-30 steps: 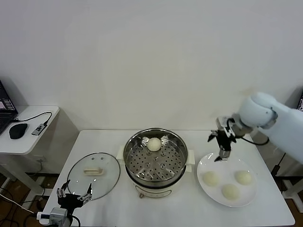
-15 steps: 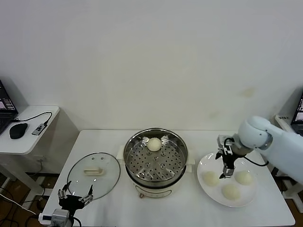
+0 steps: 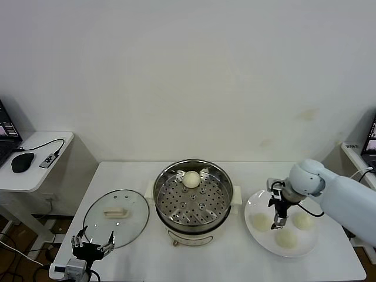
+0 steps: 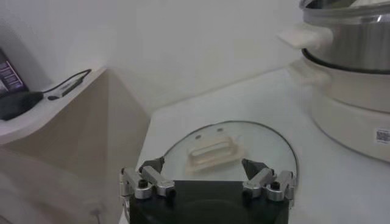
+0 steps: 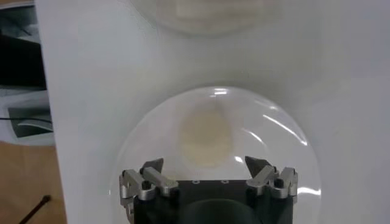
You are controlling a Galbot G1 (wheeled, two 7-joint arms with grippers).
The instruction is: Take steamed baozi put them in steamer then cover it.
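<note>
Baozi transfer, right to left. Left gripper [image 3: 92, 245] waits, jaws open, at the desk [image 3: 135, 258] edge just short of the cover [image 3: 116, 218], laid flat for later. Steamer [image 3: 193, 197] holds one baozi [image 3: 191, 179] on its tray. Right gripper [image 3: 277, 222], jaws open and empty, hangs over the plate [image 3: 283, 251], apparently aligned above one of three steamed baozi [image 5: 205, 135] for pickup.
</note>
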